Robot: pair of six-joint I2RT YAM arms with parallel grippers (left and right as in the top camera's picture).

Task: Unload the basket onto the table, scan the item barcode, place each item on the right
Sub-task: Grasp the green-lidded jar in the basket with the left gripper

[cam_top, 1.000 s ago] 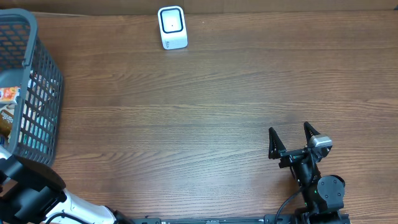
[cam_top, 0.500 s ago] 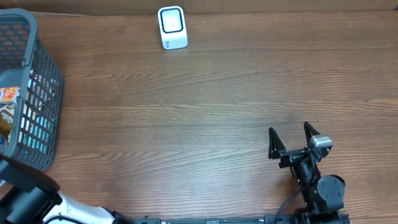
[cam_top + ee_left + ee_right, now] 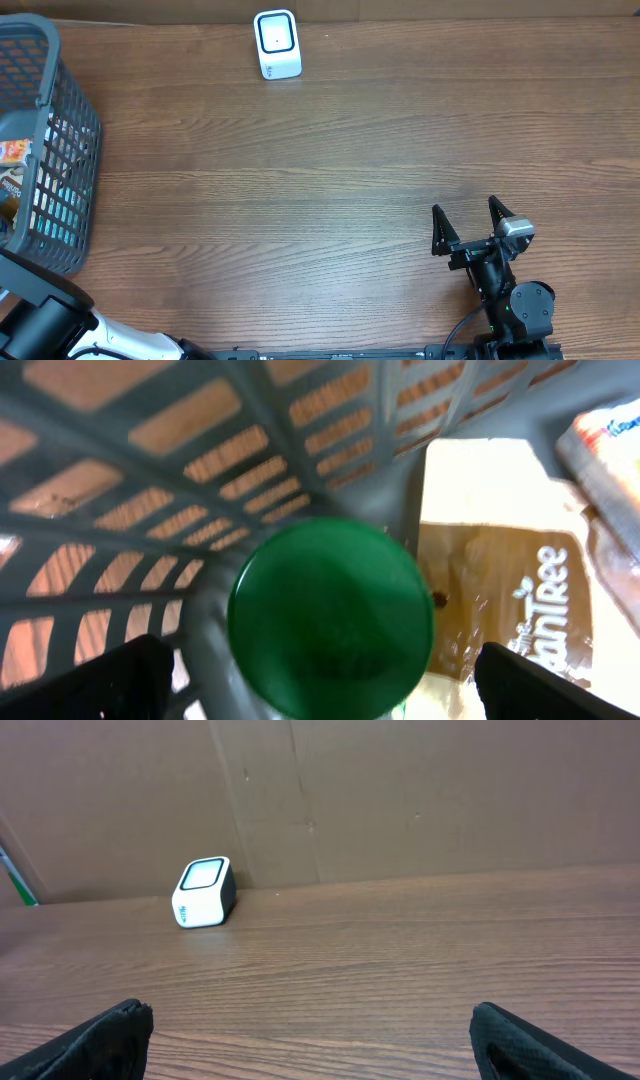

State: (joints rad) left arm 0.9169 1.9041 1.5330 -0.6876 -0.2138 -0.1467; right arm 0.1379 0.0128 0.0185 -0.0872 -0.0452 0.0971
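The right arm (image 3: 490, 272) is black, with a round joint housing (image 3: 531, 300), a small grey camera block (image 3: 515, 229) at its wrist and a black cable (image 3: 458, 330) looping off its base. Its two fingers (image 3: 440, 235) are black and taper to points. The left arm (image 3: 60, 315) shows a black link (image 3: 38, 298) joined to a glossy white link (image 3: 125, 338). Up close, the fingertips (image 3: 110, 1035) look matte black.

Wood-grain table (image 3: 330, 180), white scanner (image 3: 277, 44) at far edge, grey mesh basket (image 3: 70, 150) — left end

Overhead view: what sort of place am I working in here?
Likely a mock shop checkout: a small white box-shaped barcode scanner on a brown wooden table, and a dark grey plastic mesh basket holding packaged groceries.
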